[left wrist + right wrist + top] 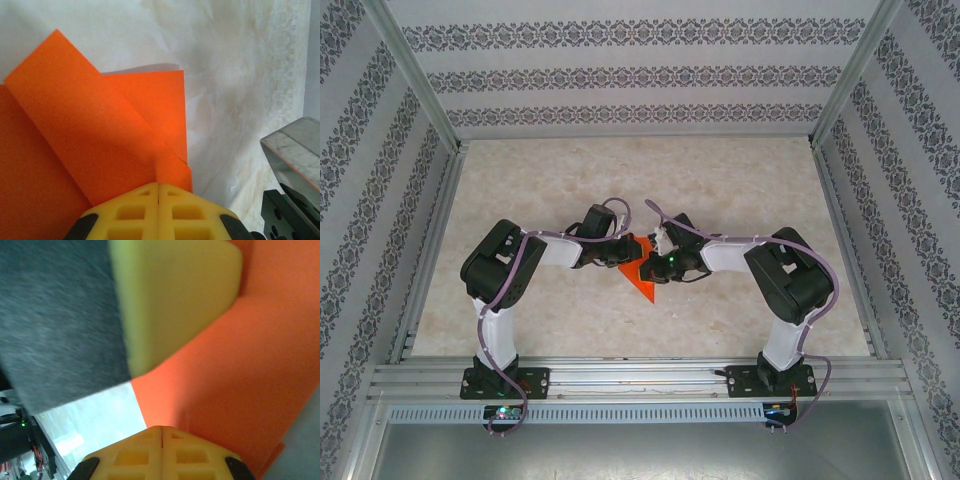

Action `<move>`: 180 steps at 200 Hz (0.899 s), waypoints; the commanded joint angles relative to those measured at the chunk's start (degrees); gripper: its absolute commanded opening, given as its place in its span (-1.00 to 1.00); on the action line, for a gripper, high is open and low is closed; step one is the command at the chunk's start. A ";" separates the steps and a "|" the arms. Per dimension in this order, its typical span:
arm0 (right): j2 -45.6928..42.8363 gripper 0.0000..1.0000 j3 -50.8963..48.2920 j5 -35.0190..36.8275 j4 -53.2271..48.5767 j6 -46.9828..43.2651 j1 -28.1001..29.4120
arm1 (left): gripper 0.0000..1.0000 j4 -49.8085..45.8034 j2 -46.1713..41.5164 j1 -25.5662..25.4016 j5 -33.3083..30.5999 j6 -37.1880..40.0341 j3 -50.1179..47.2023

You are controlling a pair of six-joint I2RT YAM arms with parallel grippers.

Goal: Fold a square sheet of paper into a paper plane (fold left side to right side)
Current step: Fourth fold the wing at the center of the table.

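The orange-red square sheet of paper [640,277] lies folded on the table between the two arms, one sharp point toward the near edge. In the left wrist view the paper [100,125] has a diagonal flap folded over a lower layer. My left gripper [623,250] is shut, and its yellow tips [158,185] grip the paper. My right gripper [655,262] is shut too, its tips [161,428] touching the paper [250,365] at its edge. A yellow finger of the left gripper [170,295] hangs close above.
The tabletop [620,180] is pale and marbled, walled by patterned panels and aluminium rails [640,375] along the near edge. A grey metal part of the right arm [295,150] stands just right of the paper. Open table stretches beyond the paper toward the far wall.
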 commanded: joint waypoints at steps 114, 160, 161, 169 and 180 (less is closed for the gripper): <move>-2.95 -1.00 -3.51 3.38 -13.15 -6.83 1.61 | -1.00 -10.20 3.04 -0.19 -8.04 -0.52 0.71; -3.93 -1.00 -3.77 3.23 -14.70 -7.58 2.00 | -1.00 -10.55 3.22 -0.16 -8.34 -0.52 0.82; -3.95 -1.00 -3.77 3.25 -14.76 -7.60 2.00 | -1.00 -10.55 3.22 -0.13 -8.31 -0.52 0.86; -3.96 -1.00 -3.77 3.18 -14.94 -7.62 2.15 | -1.00 -10.56 3.22 -0.17 -8.30 -0.59 0.84; -4.05 -1.00 -3.87 3.17 -15.31 -7.71 2.20 | -1.00 -10.51 3.31 -0.15 -8.26 -0.56 0.82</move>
